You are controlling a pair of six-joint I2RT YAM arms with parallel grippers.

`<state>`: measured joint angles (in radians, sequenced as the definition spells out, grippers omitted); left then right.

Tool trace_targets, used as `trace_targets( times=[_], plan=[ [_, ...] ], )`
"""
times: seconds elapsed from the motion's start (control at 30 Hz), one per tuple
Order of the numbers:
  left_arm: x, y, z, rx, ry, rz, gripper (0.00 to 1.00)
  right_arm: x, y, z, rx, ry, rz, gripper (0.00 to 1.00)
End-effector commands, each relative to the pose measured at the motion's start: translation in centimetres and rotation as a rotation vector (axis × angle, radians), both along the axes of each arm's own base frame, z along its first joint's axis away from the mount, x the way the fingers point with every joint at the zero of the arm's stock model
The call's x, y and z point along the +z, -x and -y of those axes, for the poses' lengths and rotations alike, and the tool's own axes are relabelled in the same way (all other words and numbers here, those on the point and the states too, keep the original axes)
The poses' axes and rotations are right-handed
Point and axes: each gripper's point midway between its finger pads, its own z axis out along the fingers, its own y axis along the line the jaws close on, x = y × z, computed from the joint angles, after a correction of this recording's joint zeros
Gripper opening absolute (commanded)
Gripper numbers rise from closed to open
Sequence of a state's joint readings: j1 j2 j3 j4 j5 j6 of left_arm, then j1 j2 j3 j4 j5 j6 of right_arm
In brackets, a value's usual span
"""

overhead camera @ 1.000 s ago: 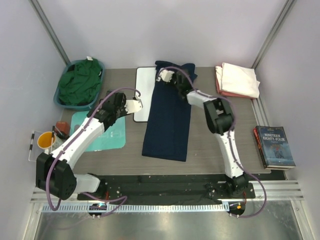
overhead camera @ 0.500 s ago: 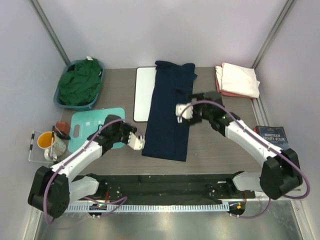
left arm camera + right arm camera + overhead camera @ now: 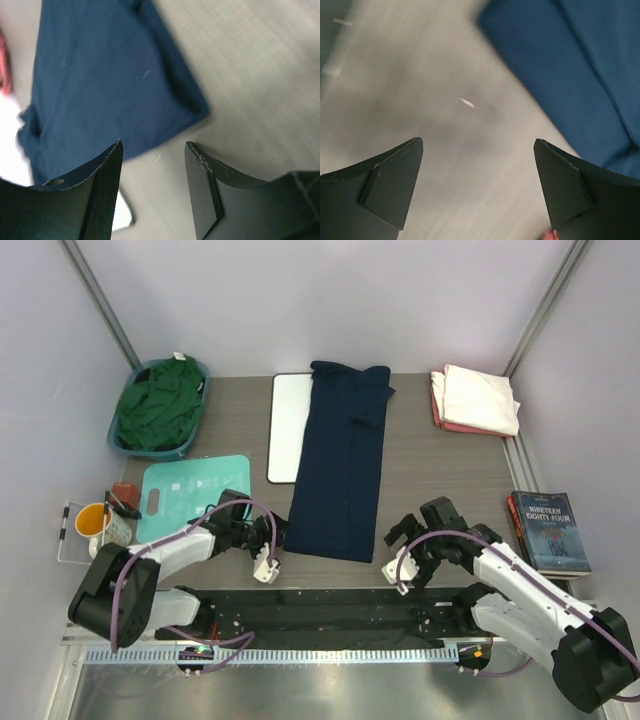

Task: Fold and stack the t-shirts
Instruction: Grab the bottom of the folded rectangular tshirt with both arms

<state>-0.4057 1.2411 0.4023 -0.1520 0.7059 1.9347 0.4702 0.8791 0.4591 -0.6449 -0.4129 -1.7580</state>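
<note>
A dark navy t-shirt (image 3: 338, 465), folded into a long strip, lies flat in the middle of the table. Its far end overlaps a white board (image 3: 288, 425). My left gripper (image 3: 268, 565) hovers open just left of the shirt's near left corner, nothing between its fingers. In the left wrist view the gripper (image 3: 154, 145) frames bare table, with the navy shirt (image 3: 110, 75) beyond. My right gripper (image 3: 400, 565) is wide open right of the near right corner. In its wrist view the gripper (image 3: 477, 145) shows only tabletop, and the shirt (image 3: 580, 55) lies at the upper right. A cream-white shirt (image 3: 482, 398) rests folded on a salmon-pink shirt (image 3: 438, 400).
A dark green shirt (image 3: 160, 405) sits bunched in a teal basket (image 3: 200, 375) at the back left. A teal mat (image 3: 195, 495) lies left of the navy shirt, with a yellow mug (image 3: 95, 522) beside it. A book (image 3: 548, 532) lies at the right edge.
Both arms have drawn back to the table's near edge. The right gripper has widened. The shirt lies where it was.
</note>
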Motion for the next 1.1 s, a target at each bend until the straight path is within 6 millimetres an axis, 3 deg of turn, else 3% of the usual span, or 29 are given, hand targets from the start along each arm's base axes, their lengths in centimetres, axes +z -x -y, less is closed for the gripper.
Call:
trace_targets(
  times=[0.0,0.03,0.33,0.5,0.73,0.87,1.07],
  plan=[
    [0.4,2.2,2.9,-0.282,0.113,0.079,0.54,-1.7,2.6,-1.1,0.154,-0.005,-0.008,0.98],
    [-0.1,2.7,2.8,-0.298,0.111,0.054,0.54,-2.5,3.1,-1.3,0.167,-0.003,-0.023,0.97],
    [-1.4,4.0,3.2,-0.411,0.105,0.023,0.52,-3.1,2.0,-6.4,0.13,-0.1,-0.013,0.91],
    [-1.0,4.2,2.6,-0.408,0.071,0.008,0.51,-3.7,2.4,-8.1,0.13,-0.109,-0.052,0.87],
    [0.2,5.8,0.7,-0.435,-0.003,-0.04,0.51,-3.7,3.5,-7.5,0.126,-0.088,-0.093,0.86],
    [-0.3,6.9,0.4,-0.467,-0.007,-0.056,0.51,-3.6,4.2,-7.2,0.136,-0.092,-0.104,0.86],
    [-1.9,5.6,1.1,-0.468,0.012,-0.011,0.53,-3.8,3.9,-7.3,0.102,-0.09,-0.12,0.86]
  ],
)
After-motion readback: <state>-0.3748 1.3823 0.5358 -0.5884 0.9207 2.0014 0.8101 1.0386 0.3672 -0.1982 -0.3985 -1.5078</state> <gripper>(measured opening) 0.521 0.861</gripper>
